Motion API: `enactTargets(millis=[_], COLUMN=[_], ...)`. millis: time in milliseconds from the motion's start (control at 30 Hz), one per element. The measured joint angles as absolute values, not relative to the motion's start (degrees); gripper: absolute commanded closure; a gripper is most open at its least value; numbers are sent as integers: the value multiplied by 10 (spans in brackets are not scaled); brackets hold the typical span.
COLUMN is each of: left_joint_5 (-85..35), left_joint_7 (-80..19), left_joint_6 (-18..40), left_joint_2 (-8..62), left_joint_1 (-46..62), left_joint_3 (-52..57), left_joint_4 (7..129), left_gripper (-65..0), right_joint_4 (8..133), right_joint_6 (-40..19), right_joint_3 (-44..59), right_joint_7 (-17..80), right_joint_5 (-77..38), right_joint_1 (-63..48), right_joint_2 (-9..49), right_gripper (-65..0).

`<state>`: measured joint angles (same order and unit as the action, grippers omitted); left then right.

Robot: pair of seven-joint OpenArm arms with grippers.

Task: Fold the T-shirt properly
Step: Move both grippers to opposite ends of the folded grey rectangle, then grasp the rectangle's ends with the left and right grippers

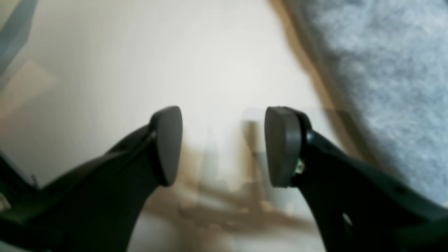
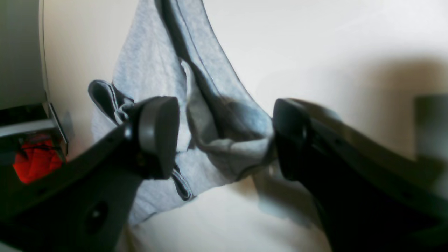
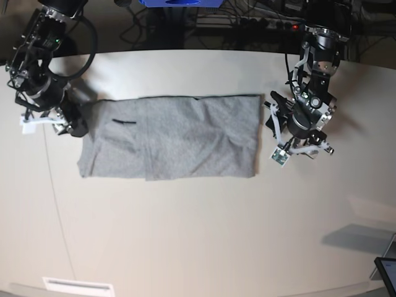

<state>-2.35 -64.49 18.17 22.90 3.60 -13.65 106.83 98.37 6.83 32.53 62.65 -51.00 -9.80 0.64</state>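
The light grey T-shirt (image 3: 173,137) lies flat on the white table (image 3: 204,223) as a long rectangle, plain side up. My left gripper (image 3: 271,120) is open and empty just off the shirt's right edge. In the left wrist view its jaws (image 1: 224,147) stand wide apart above bare table, and the shirt (image 1: 385,70) fills the upper right. My right gripper (image 3: 72,125) is at the shirt's left end. In the right wrist view it (image 2: 224,140) is open, with a bunched fold of the shirt (image 2: 210,115) and a sleeve hem lying between the jaws.
A power strip (image 3: 272,23) and cables lie past the table's far edge. A blue object (image 3: 179,3) stands at the top. A dark device corner (image 3: 387,272) shows at the lower right. A red item (image 2: 33,161) sits off the table by the dark device.
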Motion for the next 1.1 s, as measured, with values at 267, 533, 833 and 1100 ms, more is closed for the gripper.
enactTargets(millis=[267,533,833,1100], left_joint_5=[-25,-23,-18,-22], left_joint_7=[-643,-644,-632,-627], left_joint_6=[182,182,182,182], left_joint_2=[244,244,230,211], left_joint_1=[34,35,25,21], left_joint_3=[-137,-136,-143,-144], left_joint_4=[1040,1010,1002,1002], left_gripper=[-364,-364,-364,-364], right_joint_4=[889,842,838,838], right_joint_6=[23,19,22,22], right_joint_3=[327,324,323,274], right_joint_7=[630,630,658,654], right_joint_5=[-618,-655,-635,-640], right_joint_1=[-72,-55,-32,-30], right_joint_2=[53,55,50,47], right_gripper=[-508,-508,-506,-505])
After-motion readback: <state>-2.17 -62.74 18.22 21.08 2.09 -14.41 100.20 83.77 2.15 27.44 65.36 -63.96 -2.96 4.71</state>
